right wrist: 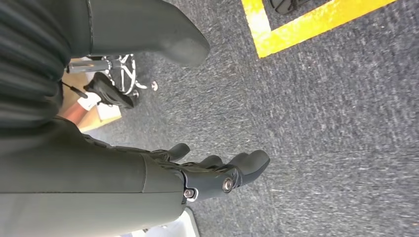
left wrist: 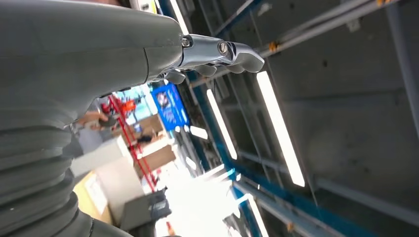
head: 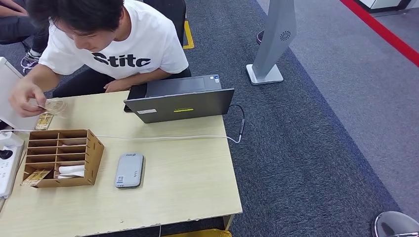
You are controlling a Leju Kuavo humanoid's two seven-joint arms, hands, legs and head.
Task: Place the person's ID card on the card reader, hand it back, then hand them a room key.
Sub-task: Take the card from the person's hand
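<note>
While the card reader (head: 129, 170) sits bare on the table (head: 188, 182), nothing on top of it, the scan step looks not yet done. Person's hand (head: 27, 96) holds something small near the far-left table edge; likely the ID card (head: 40, 103), too small to confirm. Wooden organizer (head: 62, 158) just beside the reader holds cards in its slots, presumably room keys. Left hand (left wrist: 217, 57) raised toward the ceiling, fingers loosely apart, empty. Right hand (right wrist: 217, 173) hangs over carpet, fingers loosely curved, empty. Judgement: all three steps remain. Laptop (head: 180, 101) at the far edge.
</note>
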